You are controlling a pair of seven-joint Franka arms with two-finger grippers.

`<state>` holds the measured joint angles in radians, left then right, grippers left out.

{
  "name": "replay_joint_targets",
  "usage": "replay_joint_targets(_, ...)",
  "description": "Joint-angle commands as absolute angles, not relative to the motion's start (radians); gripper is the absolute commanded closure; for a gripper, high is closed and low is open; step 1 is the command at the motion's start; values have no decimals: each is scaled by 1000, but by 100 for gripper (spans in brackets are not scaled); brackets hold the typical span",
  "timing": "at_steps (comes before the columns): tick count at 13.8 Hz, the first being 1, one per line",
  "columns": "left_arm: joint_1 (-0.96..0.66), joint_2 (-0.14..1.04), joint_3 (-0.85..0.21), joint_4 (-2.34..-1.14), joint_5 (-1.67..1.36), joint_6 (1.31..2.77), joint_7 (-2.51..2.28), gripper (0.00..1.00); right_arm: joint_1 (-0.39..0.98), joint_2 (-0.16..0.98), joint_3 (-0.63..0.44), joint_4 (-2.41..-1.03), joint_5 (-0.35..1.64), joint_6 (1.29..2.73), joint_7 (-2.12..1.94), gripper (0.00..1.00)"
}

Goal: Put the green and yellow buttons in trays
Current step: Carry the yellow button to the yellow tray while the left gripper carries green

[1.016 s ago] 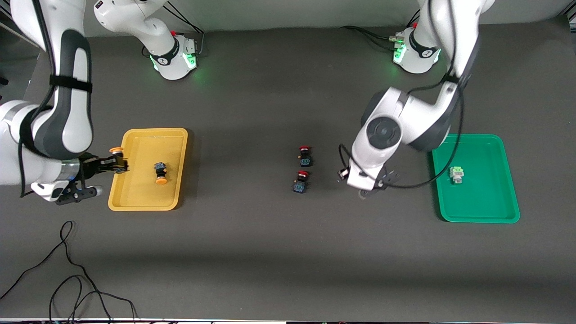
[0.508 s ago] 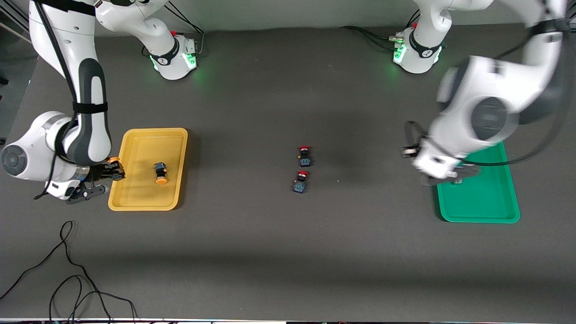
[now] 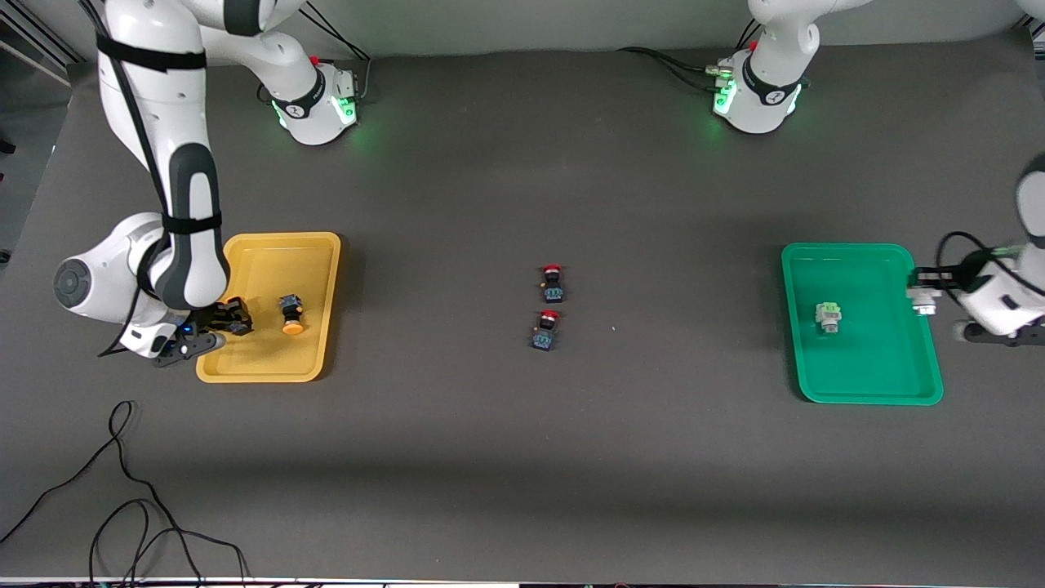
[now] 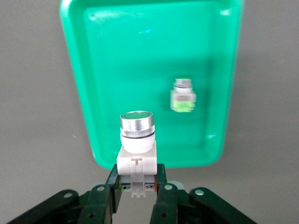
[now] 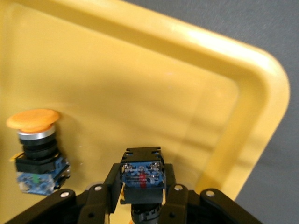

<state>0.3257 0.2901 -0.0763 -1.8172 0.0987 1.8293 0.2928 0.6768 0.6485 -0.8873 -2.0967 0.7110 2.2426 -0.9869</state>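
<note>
In my left claw [image 4: 138, 189] I hold a green button [image 4: 137, 140], my fingers clamped on its white square body, its round silver-ringed cap pointing out toward the green tray [image 4: 93, 116]; I hang at the tray's outer edge at the left arm's end of the table [image 3: 694, 457]. A second green button [image 3: 829, 316] lies inside that tray, apart from every rim, with plenty of smooth bare floor around it. My right claw [image 5: 140, 193] is closed on a yellow button [image 5: 141, 173], gripping the dark boxy body so that its blue terminal face shows between my fingers; I am low over the yellow tray [image 3: 314, 245], just inside the long rim at the right arm's end. Near it in the same tray lies another yellow button [image 3: 291, 314], flat orange cap on a black barrel, with open floor between it and the rims. Both trays are shallow glossy plastic with rounded corners and raised lips. Mid-table, well apart from both trays, 2 red buttons [image 3: 551, 306] sit one nearer the front camera than the other, close together on the dull dark mat. Loose black cables [image 3: 122, 490] curl at the front corner at the right arm's end.
</note>
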Motion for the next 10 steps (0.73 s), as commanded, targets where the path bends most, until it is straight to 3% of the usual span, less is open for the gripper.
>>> replay_joint_targets(1, 376, 372, -94, -1870, 112, 1969, 344, 100, 690, 652, -900, -2092, 749, 2246, -1020, 34)
replay_joint_targets(2, 383, 402, -95, -1890, 112, 2021, 344, 100, 689, 644, -902, -2092, 749, 2240, -1011, 1)
replay_joint_targets(6, 390, 474, -94, -1914, 110, 2155, 341, 100, 718, 552, -1014, -2045, 727, 2021, -936, 1)
replay_joint_targets(7, 391, 492, -94, -1914, 110, 2183, 342, 89, 727, 542, -1061, -2001, 697, 1919, -896, 1)
replay_joint_targets(9, 400, 525, -95, -1911, 110, 2230, 338, 50, 738, 538, -1133, -1886, 661, 1730, -832, 1)
replay_joint_targets(10, 402, 525, -95, -1910, 109, 2227, 334, 20, 739, 538, -1166, -1832, 655, 1656, -801, 1)
